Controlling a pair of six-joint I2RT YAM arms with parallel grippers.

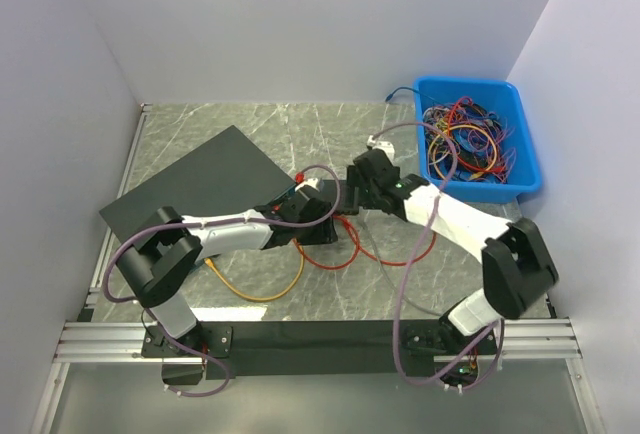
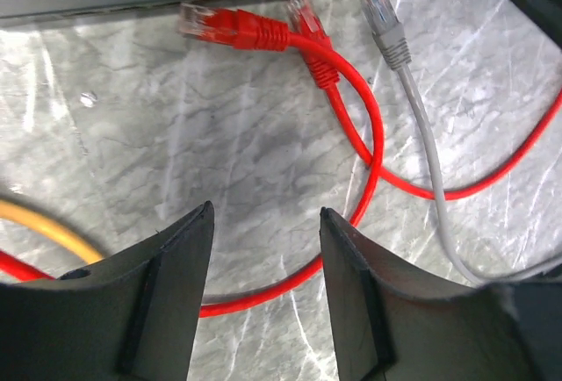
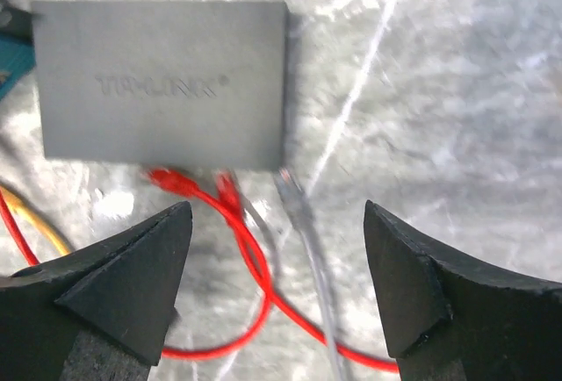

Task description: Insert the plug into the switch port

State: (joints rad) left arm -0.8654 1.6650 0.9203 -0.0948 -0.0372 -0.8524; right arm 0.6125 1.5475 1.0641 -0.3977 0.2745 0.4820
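The left gripper (image 2: 266, 223) and right gripper (image 3: 277, 223) both hang with jaws apart and nothing between them, on the near side of the grey rectangular network switch (image 3: 162, 82). A yellow cable (image 2: 44, 227) curves nearer than the switch. Two red-booted plugs (image 2: 215, 25) and the grey-booted clear plug (image 2: 386, 25) lie on the marble, tips at the switch's near edge. Right of the switch and beyond it stands a blue plastic bin (image 1: 525, 144) of wires.
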